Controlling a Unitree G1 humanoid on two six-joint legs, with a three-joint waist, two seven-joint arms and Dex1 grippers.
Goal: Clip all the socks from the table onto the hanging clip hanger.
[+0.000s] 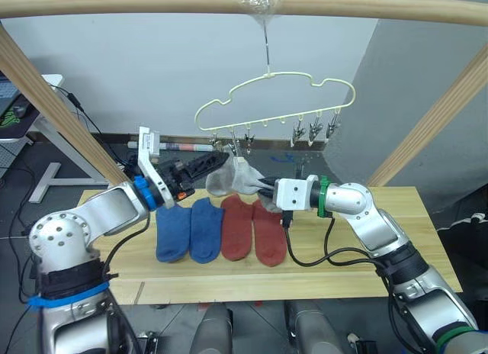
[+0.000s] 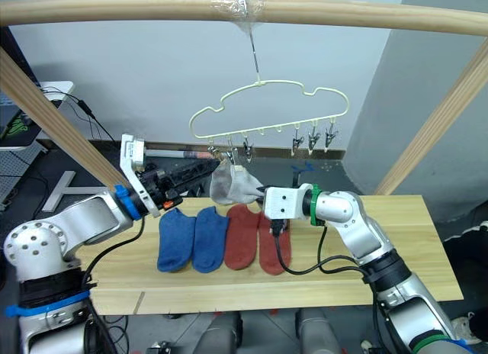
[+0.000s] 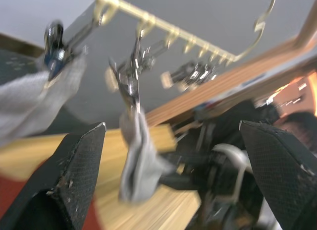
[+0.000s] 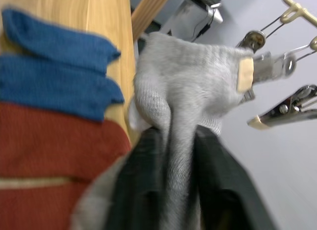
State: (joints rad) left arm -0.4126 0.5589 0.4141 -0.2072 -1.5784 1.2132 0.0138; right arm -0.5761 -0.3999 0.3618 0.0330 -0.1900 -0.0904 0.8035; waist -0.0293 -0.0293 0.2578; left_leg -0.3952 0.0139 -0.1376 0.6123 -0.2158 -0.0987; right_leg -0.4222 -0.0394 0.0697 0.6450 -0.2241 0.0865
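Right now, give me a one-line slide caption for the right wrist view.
Right gripper pinching a grey sock beside the hanger clips, blue socks on the table.

We count two blue socks (image 1: pixel 188 230), two rust-red socks (image 1: pixel 254 230), two grey socks (image 1: pixel 232 177), one clip hanger (image 1: pixel 274 102).

We seem to be in a lab: behind the round wooden pole frame (image 1: pixel 229 1) stand bare grey walls, trailing black cables (image 1: pixel 84 114) and a white desk (image 1: pixel 42 125).
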